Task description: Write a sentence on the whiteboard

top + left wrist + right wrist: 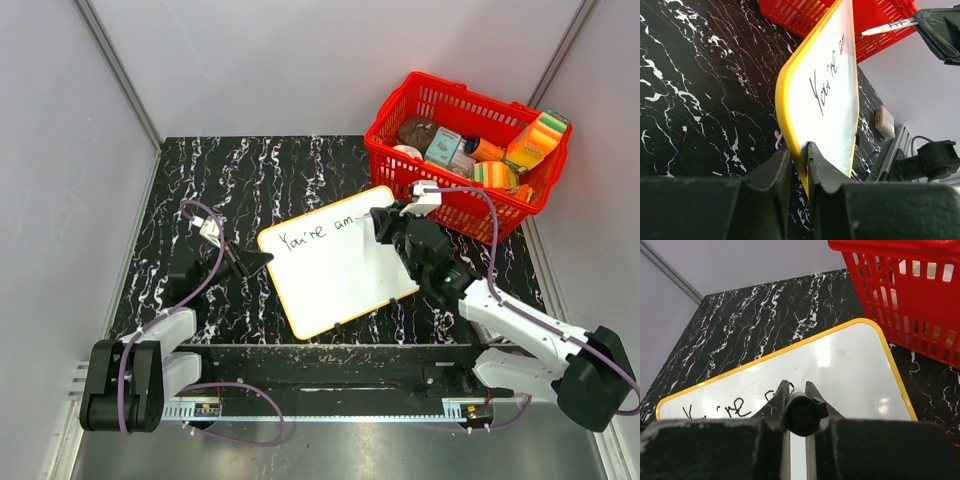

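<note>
From above, you see the whiteboard [335, 265] held up at a tilt above the middle of the black marbled table [250, 170], with "You're am" written along its far edge and the red basket [465, 150] of goods just beyond its far right corner. Your left gripper [262, 260] sits at the board's left corner; your right gripper [382, 222] is over the end of the writing. On the left wrist camera, your jaws are nearly closed, pinching the board's yellow rim, and the marker [887, 27] points at the last letters; you cannot tell whether its tip touches. On the right wrist camera, your fingers are clamped tight round the marker's white barrel above the white surface.
</note>
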